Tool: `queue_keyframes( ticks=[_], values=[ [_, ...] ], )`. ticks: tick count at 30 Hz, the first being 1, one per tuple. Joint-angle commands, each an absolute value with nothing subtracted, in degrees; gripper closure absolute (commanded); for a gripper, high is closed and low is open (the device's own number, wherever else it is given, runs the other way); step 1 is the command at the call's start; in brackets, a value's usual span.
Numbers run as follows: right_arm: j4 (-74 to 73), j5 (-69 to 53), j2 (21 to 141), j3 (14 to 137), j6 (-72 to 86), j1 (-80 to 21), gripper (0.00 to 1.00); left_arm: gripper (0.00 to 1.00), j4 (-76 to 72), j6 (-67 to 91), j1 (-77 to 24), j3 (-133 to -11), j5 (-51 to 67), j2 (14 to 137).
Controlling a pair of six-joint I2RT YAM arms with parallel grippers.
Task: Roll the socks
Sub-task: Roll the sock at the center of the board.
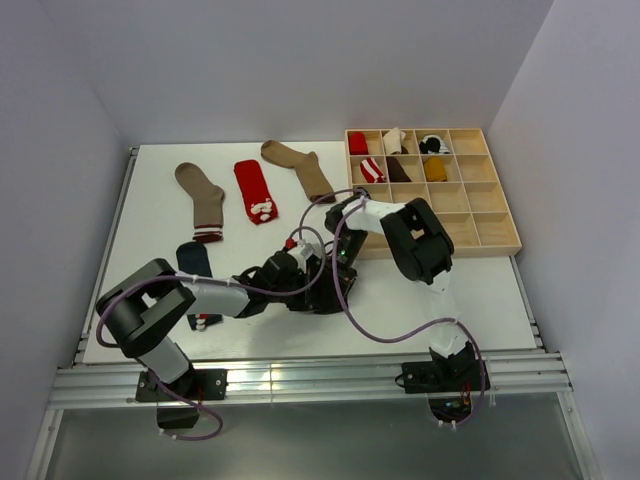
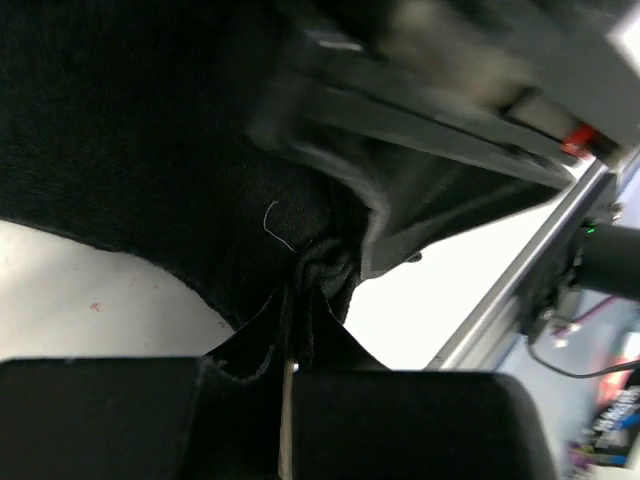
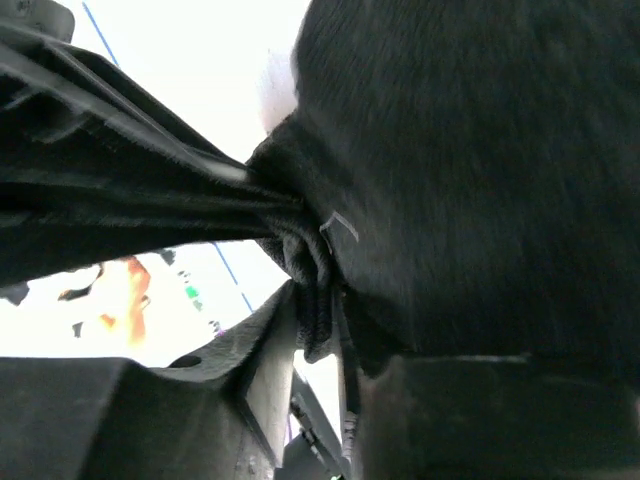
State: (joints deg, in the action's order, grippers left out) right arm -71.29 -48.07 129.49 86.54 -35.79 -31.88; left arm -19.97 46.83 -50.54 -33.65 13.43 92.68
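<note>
Pressed together at the bottom of the left wrist view, the left gripper (image 2: 290, 375) is pinching a fold of the black sock (image 2: 150, 150). The right gripper (image 3: 325, 345) is around another bunch of the same sock, though how firmly, if at all, it is gripping cannot be told. The sock lies at the near middle of the counter (image 1: 500, 300), between the two arms. A tan sock (image 1: 200, 200), a red sock (image 1: 255, 190) and a navy sock (image 1: 193, 258) lie to the left. Fabric is bunched loosely between the two grips, so the roll could be pulled loose if either arm is drawn away too hard. A slack right grip would let the bunch slip out and unfold.
</note>
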Motion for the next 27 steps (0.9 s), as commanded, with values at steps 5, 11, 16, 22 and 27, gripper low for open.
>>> queue_keyframes(
  ticks=[5, 11, 16, 22, 27],
  values=[
    [-58.3, -42.9, 115.9, 82.1, -29.5, -31.4, 0.64, 1.00, -13.8, 56.4, -47.4, -33.8, 21.7, 95.4],
    [-53.7, -39.9, 107.9, 78.6, -28.5, -30.8, 0.63, 1.00, -10.9, 58.7, -43.7, -32.9, 27.2, 94.9],
    [-47.1, -36.1, 99.9, 71.7, -29.9, -30.1, 0.63, 1.00, -9.3, 60.3, -39.1, -32.0, 31.5, 95.1],
    [-33.9, -27.8, 84.0, 58.0, -34.3, -31.5, 0.64, 1.00, -9.1, 62.2, -36.7, -31.8, 37.8, 98.7],
    [-21.6, -20.3, 73.2, 44.2, -39.7, -39.2, 0.63, 0.99, -10.4, 64.0, -35.9, -31.0, 41.1, 101.4]
  ],
)
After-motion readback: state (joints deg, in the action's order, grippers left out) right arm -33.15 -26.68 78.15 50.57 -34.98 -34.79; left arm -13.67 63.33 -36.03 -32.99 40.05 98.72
